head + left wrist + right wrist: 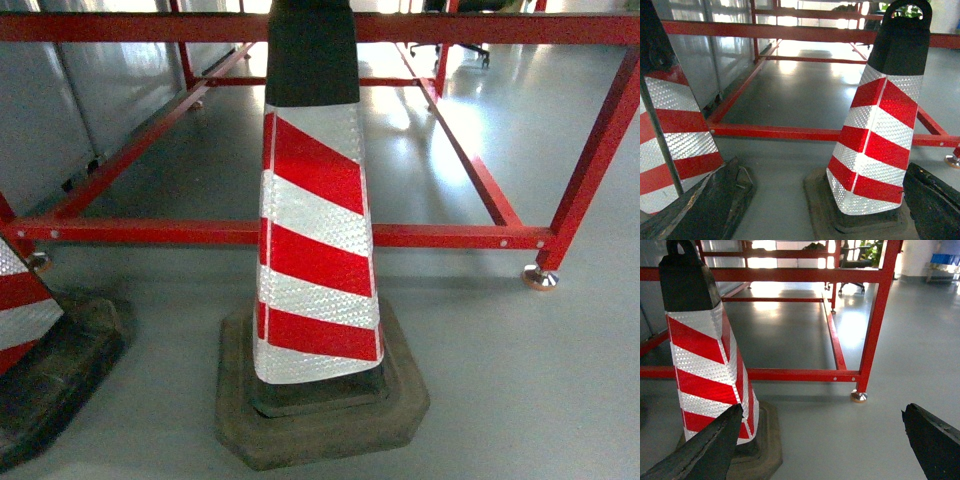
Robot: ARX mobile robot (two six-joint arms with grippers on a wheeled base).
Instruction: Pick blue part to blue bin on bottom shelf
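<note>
Both grippers — left gripper, right gripper — spread wide, holding nothing. Striped traffic cone dead ahead on grey floor, red frame behind. Blue part, bottom shelf — nowhere in view.

left black two-finger gripper: jaws spread wide, fingertips at lower corners of its wrist frame | right black two-finger gripper: likewise agape, empty | head frame: neither arm visible

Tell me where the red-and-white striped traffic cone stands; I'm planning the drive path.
The red-and-white striped traffic cone stands centre in the head view on the grey floor, just in front of the red metal frame's low front rail.
</note>
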